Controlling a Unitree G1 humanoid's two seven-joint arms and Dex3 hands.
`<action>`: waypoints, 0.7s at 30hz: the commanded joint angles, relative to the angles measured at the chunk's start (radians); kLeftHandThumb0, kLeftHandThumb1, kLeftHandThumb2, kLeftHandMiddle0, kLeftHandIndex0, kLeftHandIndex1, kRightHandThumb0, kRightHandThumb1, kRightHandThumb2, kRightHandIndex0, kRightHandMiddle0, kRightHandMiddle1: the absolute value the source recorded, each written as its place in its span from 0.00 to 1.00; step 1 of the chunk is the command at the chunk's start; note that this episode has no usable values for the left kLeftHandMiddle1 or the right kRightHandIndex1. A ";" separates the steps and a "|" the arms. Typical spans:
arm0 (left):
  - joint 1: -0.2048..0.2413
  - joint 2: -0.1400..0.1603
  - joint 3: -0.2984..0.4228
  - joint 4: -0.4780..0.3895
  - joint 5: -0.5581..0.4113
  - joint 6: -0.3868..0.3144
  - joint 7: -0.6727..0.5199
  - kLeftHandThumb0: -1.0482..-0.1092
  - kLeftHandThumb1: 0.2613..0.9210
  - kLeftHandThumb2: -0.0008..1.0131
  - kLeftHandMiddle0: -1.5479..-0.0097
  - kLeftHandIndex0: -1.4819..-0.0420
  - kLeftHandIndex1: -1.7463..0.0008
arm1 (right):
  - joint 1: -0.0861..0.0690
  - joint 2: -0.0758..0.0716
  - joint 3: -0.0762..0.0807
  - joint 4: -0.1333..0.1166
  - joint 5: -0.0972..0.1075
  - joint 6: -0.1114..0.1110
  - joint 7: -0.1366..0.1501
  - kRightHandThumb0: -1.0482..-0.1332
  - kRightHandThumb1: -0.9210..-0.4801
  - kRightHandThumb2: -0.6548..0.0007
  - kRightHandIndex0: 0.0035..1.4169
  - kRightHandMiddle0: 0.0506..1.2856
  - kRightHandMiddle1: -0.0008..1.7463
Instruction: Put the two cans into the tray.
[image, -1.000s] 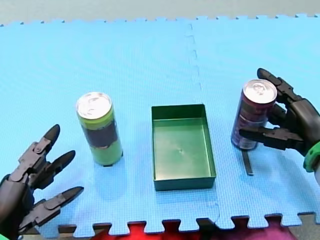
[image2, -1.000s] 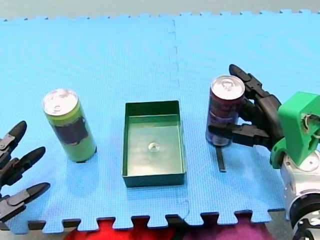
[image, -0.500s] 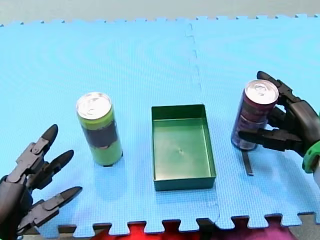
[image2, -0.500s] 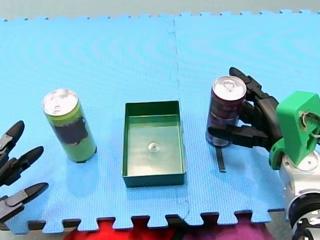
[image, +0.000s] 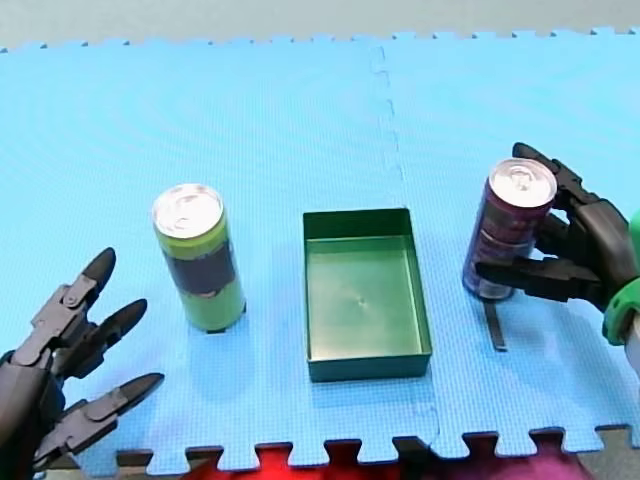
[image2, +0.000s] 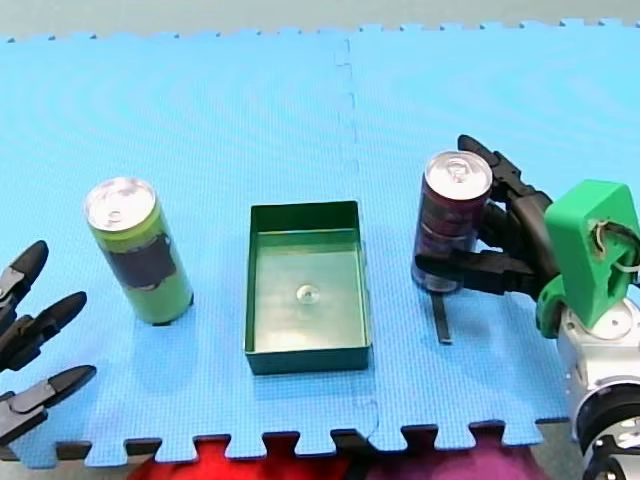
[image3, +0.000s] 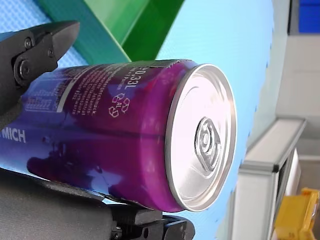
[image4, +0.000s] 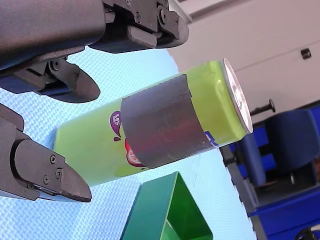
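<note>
Head views: purple can stands upright on the foam mat, long axis vertical, lid up, clasped by the right robot hand. The green tray lies just to its left. The green can, also upright, stands beyond the tray, nearer the left robot hand, which holds nothing.

First wrist view: fingers bracket the purple can's side.

Second wrist view: fingers sit apart from the green can.
</note>
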 joint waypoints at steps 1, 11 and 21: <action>-0.001 0.005 0.004 0.003 -0.003 -0.007 0.000 0.00 0.89 0.00 0.68 0.86 1.00 | -0.008 -0.006 0.001 0.003 -0.003 0.005 -0.005 0.27 0.68 1.00 0.19 0.07 0.00; 0.005 0.005 0.002 -0.012 0.003 0.001 0.007 0.00 0.90 0.00 0.68 0.86 1.00 | -0.015 -0.008 0.001 0.011 -0.013 0.013 -0.021 0.25 0.67 1.00 0.19 0.07 0.00; 0.006 0.007 0.001 -0.020 0.002 0.011 0.006 0.00 0.89 0.00 0.68 0.86 1.00 | -0.016 -0.007 0.001 0.014 -0.019 0.005 -0.030 0.25 0.67 1.00 0.19 0.08 0.00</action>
